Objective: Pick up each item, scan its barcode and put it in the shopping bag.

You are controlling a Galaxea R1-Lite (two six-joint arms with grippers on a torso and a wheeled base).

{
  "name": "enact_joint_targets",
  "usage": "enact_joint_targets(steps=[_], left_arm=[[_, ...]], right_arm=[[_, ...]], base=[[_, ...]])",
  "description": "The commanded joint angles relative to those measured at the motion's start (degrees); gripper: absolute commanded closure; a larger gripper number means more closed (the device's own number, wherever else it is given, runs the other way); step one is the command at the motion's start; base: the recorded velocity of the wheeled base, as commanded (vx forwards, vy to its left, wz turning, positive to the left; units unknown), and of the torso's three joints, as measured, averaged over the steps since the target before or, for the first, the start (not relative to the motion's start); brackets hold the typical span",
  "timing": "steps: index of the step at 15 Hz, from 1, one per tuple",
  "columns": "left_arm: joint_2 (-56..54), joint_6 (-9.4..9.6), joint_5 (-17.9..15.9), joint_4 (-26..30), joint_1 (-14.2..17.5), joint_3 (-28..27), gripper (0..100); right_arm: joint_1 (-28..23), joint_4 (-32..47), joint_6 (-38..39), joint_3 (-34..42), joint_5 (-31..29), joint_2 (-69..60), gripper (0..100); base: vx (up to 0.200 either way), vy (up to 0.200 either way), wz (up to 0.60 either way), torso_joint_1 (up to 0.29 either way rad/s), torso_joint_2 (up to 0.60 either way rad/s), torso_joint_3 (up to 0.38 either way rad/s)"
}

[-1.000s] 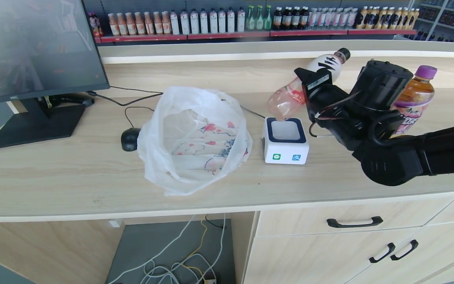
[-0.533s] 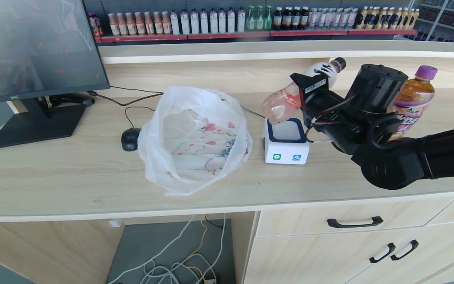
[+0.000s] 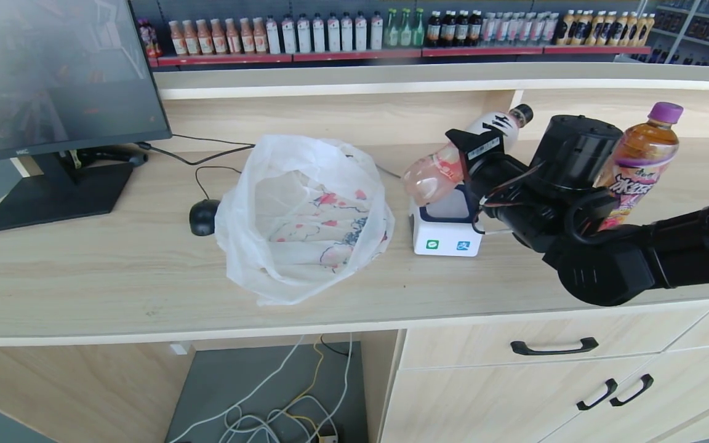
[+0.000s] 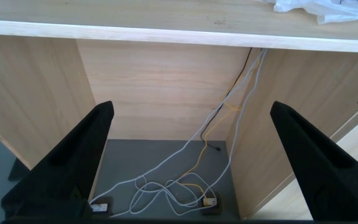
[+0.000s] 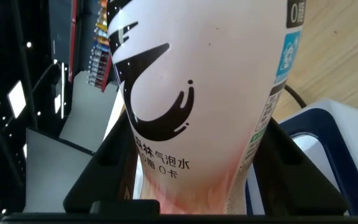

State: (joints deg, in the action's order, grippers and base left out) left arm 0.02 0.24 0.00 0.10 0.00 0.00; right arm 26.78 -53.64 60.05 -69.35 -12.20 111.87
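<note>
My right gripper (image 3: 474, 151) is shut on a pink drink bottle (image 3: 433, 175) with a white label and black cap. The bottle lies tilted, base lowest, just over the white barcode scanner (image 3: 447, 239). In the right wrist view the bottle (image 5: 197, 93) sits between the dark fingers (image 5: 107, 171), with the scanner's blue rim (image 5: 334, 127) behind it. The white plastic shopping bag (image 3: 305, 215) stands open left of the scanner. An orange tea bottle (image 3: 637, 157) with a purple cap stands upright behind my right arm. My left gripper (image 4: 191, 162) hangs open below the counter edge.
A monitor (image 3: 53, 74) stands at the counter's left, with a black mouse (image 3: 202, 216) and its cable beside the bag. A raised ledge (image 3: 354, 83) runs along the back. Drawers (image 3: 551, 347) sit below on the right. Loose cables (image 4: 185, 186) lie on the floor under the counter.
My right gripper has carried the pink bottle left and down, and the bottle now lies flatter and closer over the scanner. The bag and tea bottle have not moved.
</note>
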Motion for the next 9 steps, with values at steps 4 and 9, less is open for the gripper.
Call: enact_joint_targets(steps=[4,9], left_arm=[[0.0,0.02,0.0,0.0,0.0,0.0,0],[0.1,0.02,0.0,0.0,0.0,0.0,0]], right_arm=[[0.6,-0.1,-0.1,0.3,0.0,0.8,100],[0.5,-0.2,0.0,0.2,0.1,1.5,100]], base=[[0.000,0.000,0.00,0.000,0.00,0.000],[0.000,0.000,0.00,0.000,0.00,0.000]])
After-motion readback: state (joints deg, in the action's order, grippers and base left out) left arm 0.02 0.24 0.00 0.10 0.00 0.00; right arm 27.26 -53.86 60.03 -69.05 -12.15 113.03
